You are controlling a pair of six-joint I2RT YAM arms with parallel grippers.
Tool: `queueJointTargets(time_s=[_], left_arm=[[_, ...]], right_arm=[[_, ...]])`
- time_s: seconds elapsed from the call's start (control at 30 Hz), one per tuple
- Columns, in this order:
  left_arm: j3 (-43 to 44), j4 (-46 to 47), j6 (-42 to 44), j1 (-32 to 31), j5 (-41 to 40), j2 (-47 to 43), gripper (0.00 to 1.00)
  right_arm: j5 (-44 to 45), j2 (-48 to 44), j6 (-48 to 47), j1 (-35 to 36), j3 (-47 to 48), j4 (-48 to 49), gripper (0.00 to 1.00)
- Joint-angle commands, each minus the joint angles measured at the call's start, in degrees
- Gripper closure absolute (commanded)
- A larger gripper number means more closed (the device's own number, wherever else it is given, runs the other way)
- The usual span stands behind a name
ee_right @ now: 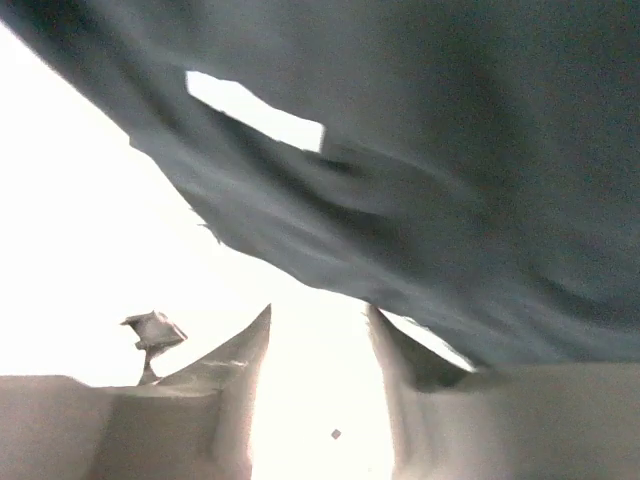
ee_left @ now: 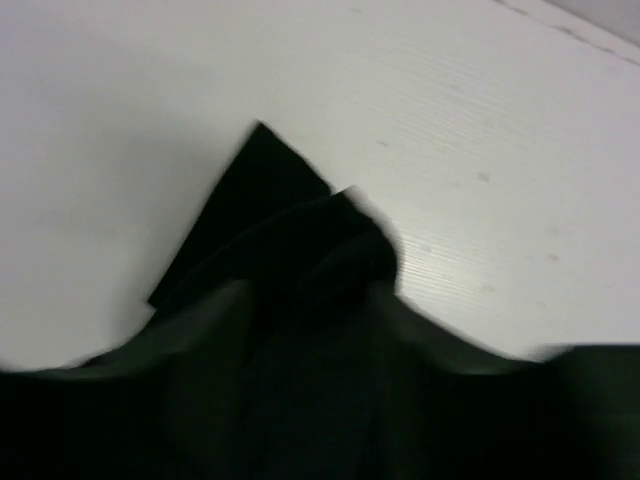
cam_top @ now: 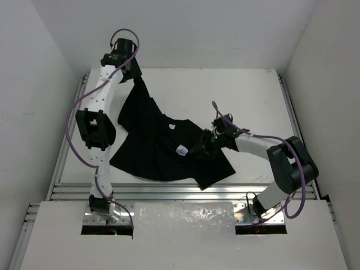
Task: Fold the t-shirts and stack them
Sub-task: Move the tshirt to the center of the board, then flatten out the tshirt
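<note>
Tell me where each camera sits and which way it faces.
Top: above and behind the bases, looking down on the table; both arms and the t-shirt show.
Left wrist: behind the left gripper, looking down at a t-shirt corner; its fingers can't be made out.
Right wrist: behind the right gripper, facing the t-shirt; the fingers stand apart, empty.
Shared: top and right wrist both show the white label.

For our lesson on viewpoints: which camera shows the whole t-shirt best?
Top external: almost the whole t-shirt shows on the table. Left wrist gives only a blurred corner; right wrist only close cloth and the label.
</note>
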Motion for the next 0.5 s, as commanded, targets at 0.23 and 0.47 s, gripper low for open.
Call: queueJointTargets(time_s=[0.23, 0.47], left_arm=[[-20.22, -14.58, -9.93, 7.54, -15.20, -23.18, 0.00], [-73.04, -3.08, -27.07, 6.83, -4.84, -53.70, 0.03]], right_arm=[[11.93, -12.02, -25.10, -10.51, 13.85, -26.69, 0.10], [10.65, -21.86, -30.74, -14.66, 4.97, -30.14, 0.10]])
